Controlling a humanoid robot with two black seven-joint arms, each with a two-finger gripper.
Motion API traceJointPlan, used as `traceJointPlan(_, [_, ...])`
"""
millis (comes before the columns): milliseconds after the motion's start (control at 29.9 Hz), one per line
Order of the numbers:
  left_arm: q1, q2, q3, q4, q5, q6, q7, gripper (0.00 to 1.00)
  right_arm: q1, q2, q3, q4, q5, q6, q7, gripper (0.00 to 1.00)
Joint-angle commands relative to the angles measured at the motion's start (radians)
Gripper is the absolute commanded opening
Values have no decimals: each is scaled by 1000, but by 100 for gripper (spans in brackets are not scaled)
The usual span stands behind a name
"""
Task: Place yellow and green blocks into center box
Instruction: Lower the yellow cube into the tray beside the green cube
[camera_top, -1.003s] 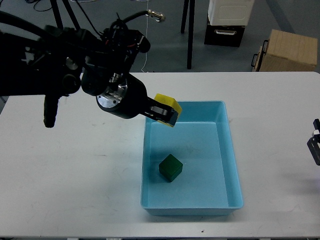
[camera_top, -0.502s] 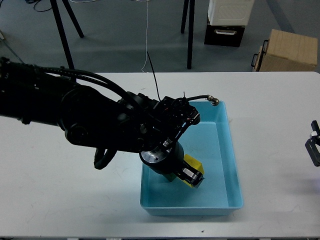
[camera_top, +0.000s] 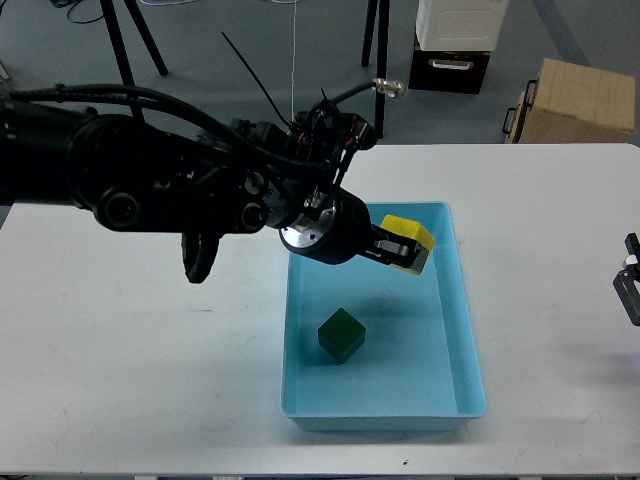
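A light blue box (camera_top: 466, 345) stands in the middle of the white table. A dark green block (camera_top: 341, 335) lies on its floor near the left wall. My left arm reaches in from the left, and my left gripper (camera_top: 406, 247) is shut on a yellow block (camera_top: 410, 233), holding it above the far part of the box. Only a small dark piece of my right gripper (camera_top: 630, 288) shows at the right edge, above the table; its fingers cannot be told apart.
The white table (camera_top: 130, 370) extends left and right of the box. Beyond the far edge stand a wooden cabinet (camera_top: 578, 100), a white and black unit (camera_top: 455, 40) and black stand legs (camera_top: 377, 60) on the floor.
My left gripper has risen from low inside the box to above its far part, still holding the yellow block. The green block, hidden half a second ago, shows again. The right gripper stayed put.
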Motion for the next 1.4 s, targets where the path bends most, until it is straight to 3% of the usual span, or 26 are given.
traceJointPlan(0, [20,31,-24,-3,-2,-98,-15,83,0,4,-7,-1,0,0,0,100])
traceJointPlan(100, [42,30,-24,-23,-2,-99,-16,82,0,7,-7,-1,0,0,0,100])
traceJointPlan(167, [46,21,-23,-26,-2,-101,-19,76,2,6,-7,-1,0,0,0,100])
traceJointPlan(401, [57,-42,32,-30,19,-72,-88,26,2,4,-2,-1,0,0,0,100])
traceJointPlan(502, [56,-93,71,-36,74,-27,-81,20,0,6,-1,-1,0,0,0,100])
traceJointPlan(602, [57,-139,95,-51,120,14,-81,1,-1,4,4,-1,0,0,0,100])
traceJointPlan(769, [57,-168,106,-50,123,19,-81,0,-10,1,16,1,2,0,2,100])
traceJointPlan(803, [57,-176,106,-46,122,19,-81,2,-10,1,19,1,2,0,2,100])
traceJointPlan(936, [65,-186,102,-37,119,30,-91,42,-12,1,16,1,0,0,2,100])
traceJointPlan(1104, [99,-182,103,-40,119,34,-93,56,-12,3,15,1,0,0,2,100])
traceJointPlan(1304, [100,-179,103,-39,119,27,-88,63,-13,1,16,2,0,0,0,100])
traceJointPlan(1338, [100,-180,102,-39,119,25,-87,69,-13,1,16,1,2,0,2,100])
traceJointPlan(1371, [100,-180,102,-39,119,24,-87,87,-13,1,16,1,2,0,2,100])
